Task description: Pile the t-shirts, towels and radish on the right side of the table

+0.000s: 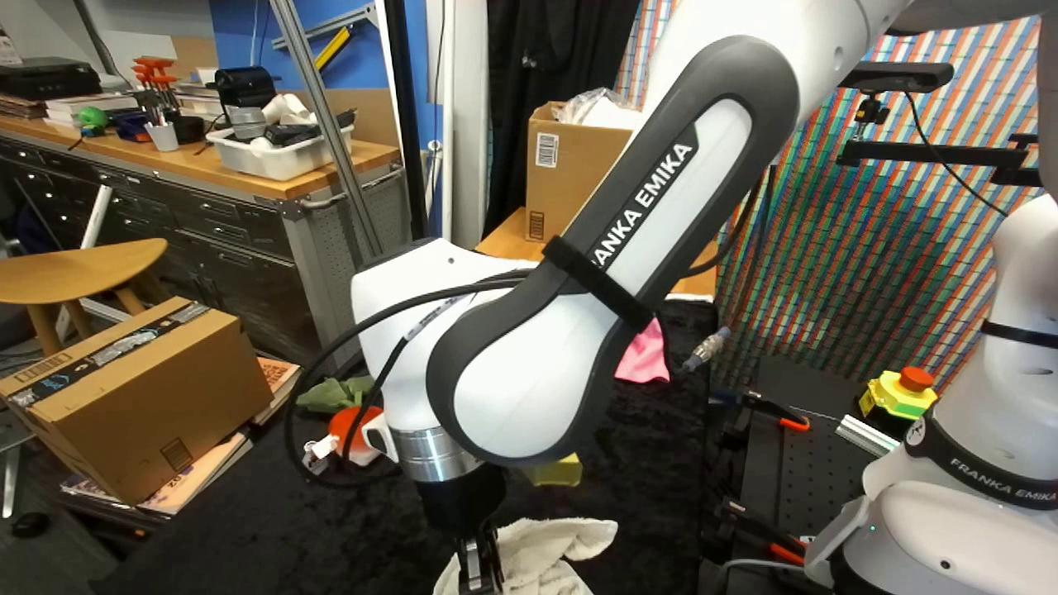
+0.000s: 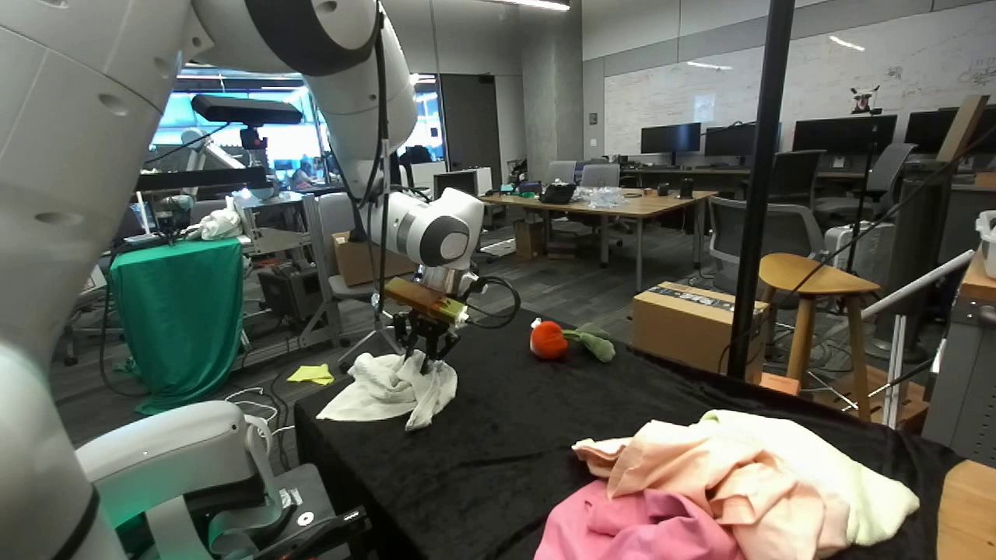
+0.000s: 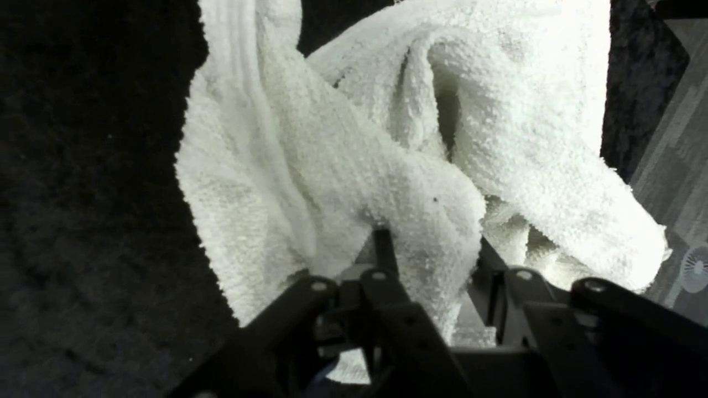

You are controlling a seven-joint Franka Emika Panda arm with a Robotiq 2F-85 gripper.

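Cardboard box (image 1: 572, 178) holding plastic (image 1: 585, 104) (towel (image 3: 381, 166) between fingers (image 3: 387, 293)).

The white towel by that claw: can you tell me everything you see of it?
The white towel looks like fuzzy terry cloth with a flatter ribbed band. It lies crumpled in loose folds on the black-topped table, near its edge. The claw straddles one fold; whether it is gripping, I can't tell.
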